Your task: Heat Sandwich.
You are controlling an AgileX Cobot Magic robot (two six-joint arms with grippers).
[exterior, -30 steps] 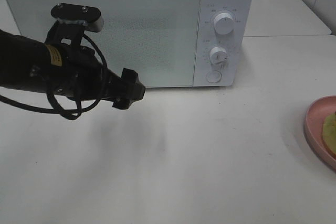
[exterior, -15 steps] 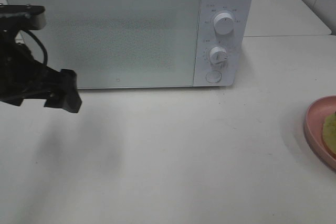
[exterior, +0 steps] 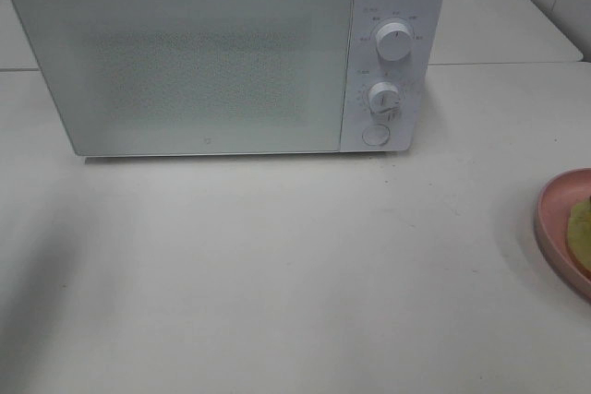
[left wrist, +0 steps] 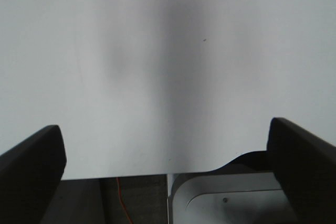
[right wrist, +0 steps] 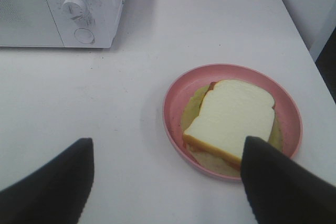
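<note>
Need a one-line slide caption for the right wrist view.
Open right gripper hovers over the white table, sandwich on its pink plate ahead, closed microwave beyond.

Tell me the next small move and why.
Probably the left gripper, open over bare tabletop and out of the high view, should reach for the door of the white microwave oven. The door looks shut, and the white-bread sandwich lies untouched on the round pink plate, with the right gripper open above the near side of the plate.
</note>
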